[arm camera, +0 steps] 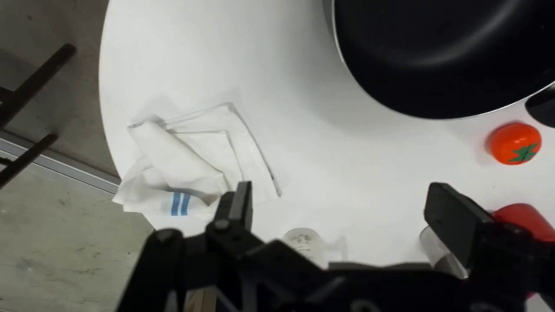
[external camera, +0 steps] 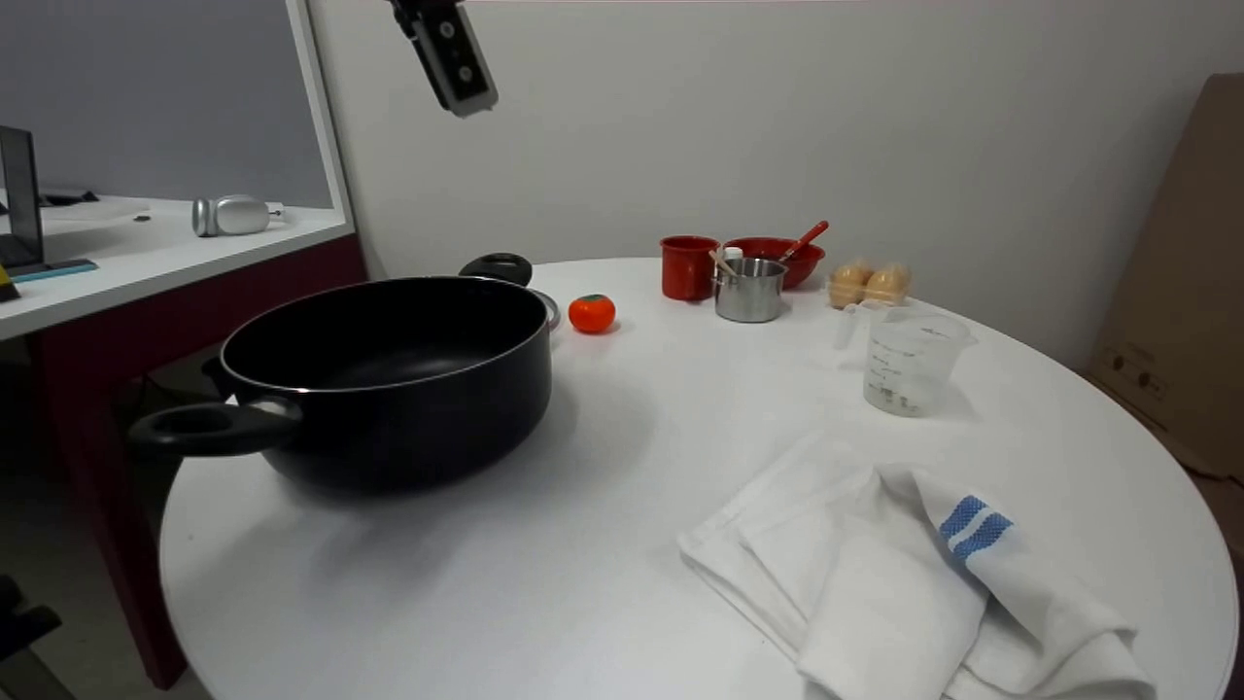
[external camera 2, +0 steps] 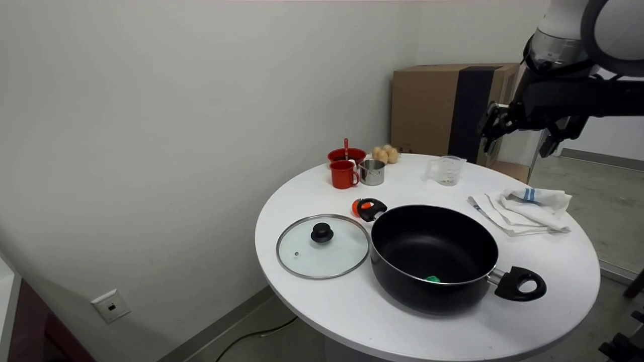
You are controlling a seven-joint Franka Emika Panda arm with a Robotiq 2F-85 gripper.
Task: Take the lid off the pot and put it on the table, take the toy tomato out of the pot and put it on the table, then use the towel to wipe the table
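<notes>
The black pot (external camera: 428, 418) (external camera 2: 422, 299) (arm camera: 433, 73) stands uncovered on the round white table (external camera: 544, 603). The glass lid (external camera 2: 312, 256) with a black knob lies on the table beside it. The toy tomato (external camera: 592, 314) (arm camera: 516, 143) sits on the table by a pot handle, which partly hides it in an exterior view (external camera 2: 355, 208). The white towel with blue stripes (external camera: 894, 574) (external camera 2: 533, 213) (arm camera: 190, 160) lies crumpled near the table edge. My gripper (external camera 2: 518, 146) (arm camera: 340, 190) is open and empty, high above the table. Only one finger shows in an exterior view (external camera: 466, 87).
A small green object (external camera 2: 432, 278) lies in the pot. A clear measuring cup (external camera: 909, 365) stands near the towel. A red mug (external camera: 688, 267), steel cup (external camera: 750, 290), red bowl (external camera: 807, 262) and eggs (external camera: 868, 284) stand at the back. A cardboard box (external camera 2: 427, 110) is beyond the table.
</notes>
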